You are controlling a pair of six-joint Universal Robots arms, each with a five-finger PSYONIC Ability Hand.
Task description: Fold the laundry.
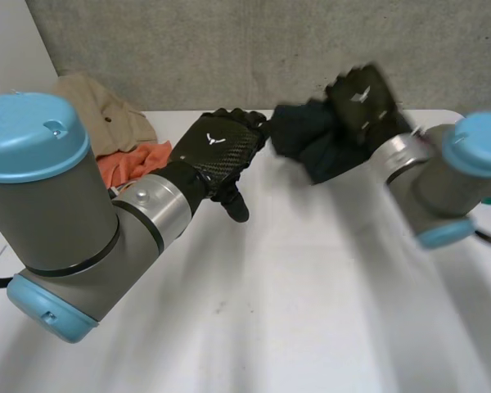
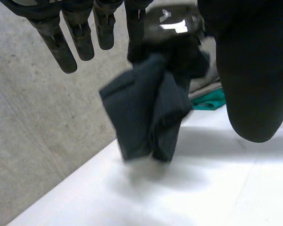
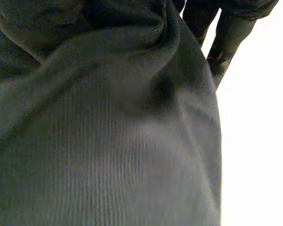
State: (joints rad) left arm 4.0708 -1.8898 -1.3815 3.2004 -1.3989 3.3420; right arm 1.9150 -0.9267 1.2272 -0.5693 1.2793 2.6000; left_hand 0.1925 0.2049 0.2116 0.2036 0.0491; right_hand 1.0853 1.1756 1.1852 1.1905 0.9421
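Dark cloth (image 1: 311, 143) was bunched up in the right hand (image 1: 367, 98) in the head view, held up clear of the white surface (image 1: 311, 286) near its far edge. I logged the right hand as closed on it, fingers curled over the top of the bundle. Left hand (image 1: 217, 147) hung just beside the cloth on the side toward the left arm, fingers relaxed and pointing at it, nothing in its grasp. I couldn't tell from here whether the fingertips touched the fabric. Tan garment (image 1: 98, 106) and orange garment (image 1: 131, 164) lay heaped at the far left corner of the surface, behind the left arm. Grey concrete wall (image 1: 229, 41) ran behind the surface.

Left wrist view: the left hand's fingers (image 2: 61, 42) were straight and spread, thumb (image 2: 254, 84) apart from them, empty. Beyond the fingertips the dark cloth (image 2: 146, 113) dangled in loose folds from the right hand (image 2: 174, 26), its lower end above the surface (image 2: 217, 188). A teal cloth (image 2: 207, 100) lay on the surface behind it.

Right wrist view: ribbed dark cloth (image 3: 108, 141) draped right under the palm, and the right hand's fingers (image 3: 226, 33) showed beside its edge.
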